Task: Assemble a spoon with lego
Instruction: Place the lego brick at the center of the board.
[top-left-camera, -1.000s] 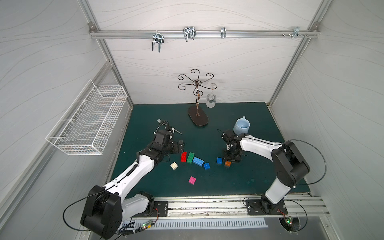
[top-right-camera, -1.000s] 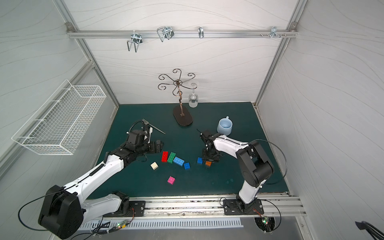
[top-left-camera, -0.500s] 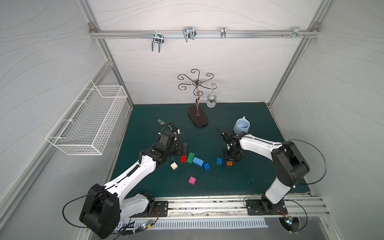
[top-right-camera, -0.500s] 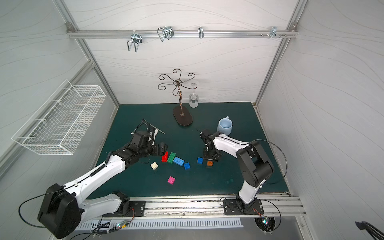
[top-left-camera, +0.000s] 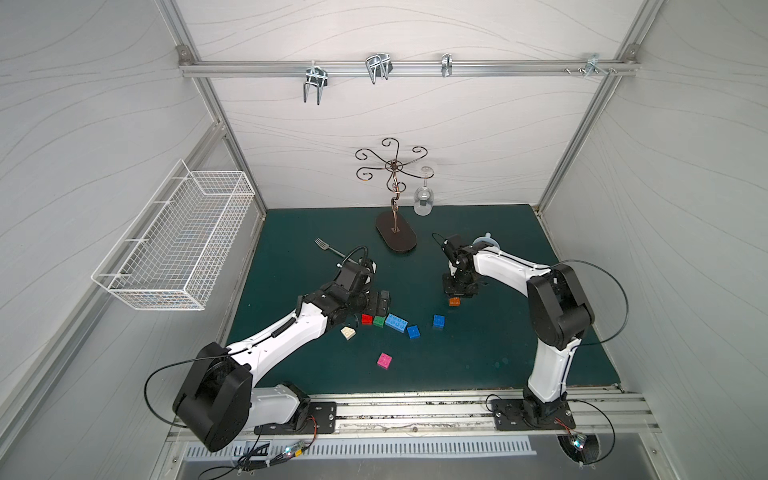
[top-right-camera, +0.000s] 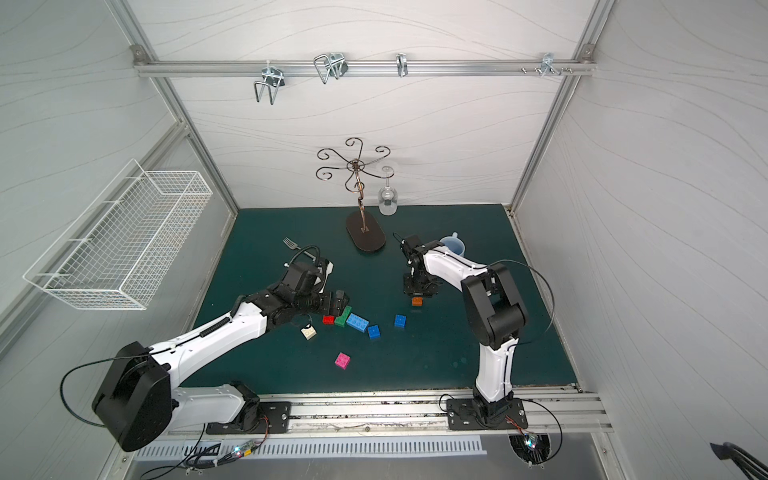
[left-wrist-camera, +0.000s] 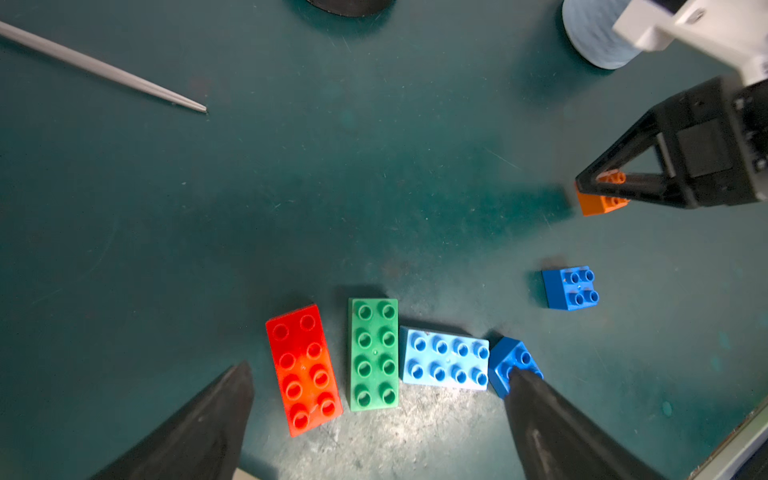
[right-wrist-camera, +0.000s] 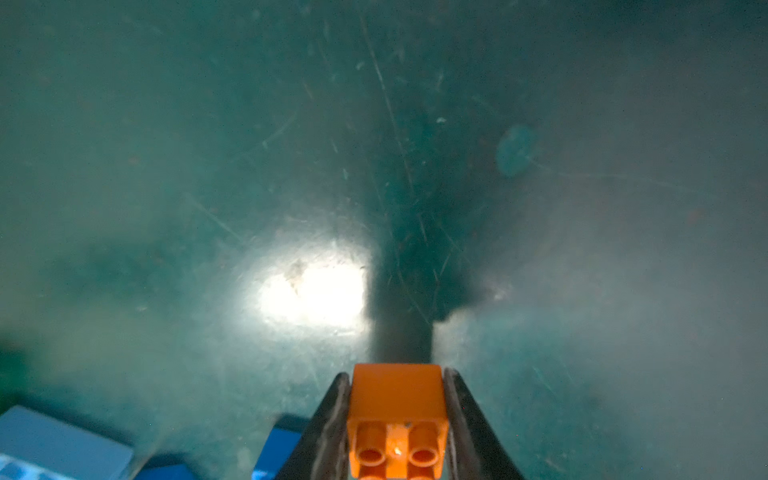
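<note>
The lego lies loose on the green mat; no built spoon is in view. My right gripper (right-wrist-camera: 397, 374) is shut on the orange brick (right-wrist-camera: 397, 415), held just above the mat (top-left-camera: 454, 302). My left gripper (left-wrist-camera: 380, 370) is open, hovering low over the red brick (left-wrist-camera: 303, 370) and the green brick (left-wrist-camera: 374, 353). One of its fingers covers part of a blue brick (left-wrist-camera: 509, 357). The light blue brick (left-wrist-camera: 446, 359) lies between green and blue. A second blue brick (top-left-camera: 439, 321), a white brick (top-left-camera: 348, 332) and a pink brick (top-left-camera: 384, 360) lie apart.
A metal fork (top-left-camera: 330, 248) lies behind the left arm. A dark oval stand (top-left-camera: 395, 232) with a hanging wine glass (top-left-camera: 424, 203) is at the back. A pale blue mug (top-right-camera: 454, 245) sits behind the right arm. A wire basket (top-left-camera: 178, 237) hangs on the left wall.
The right gripper has shut on the orange brick and raised it off the mat. The left arm has swung right, from beside the fork to over the red and green bricks.
</note>
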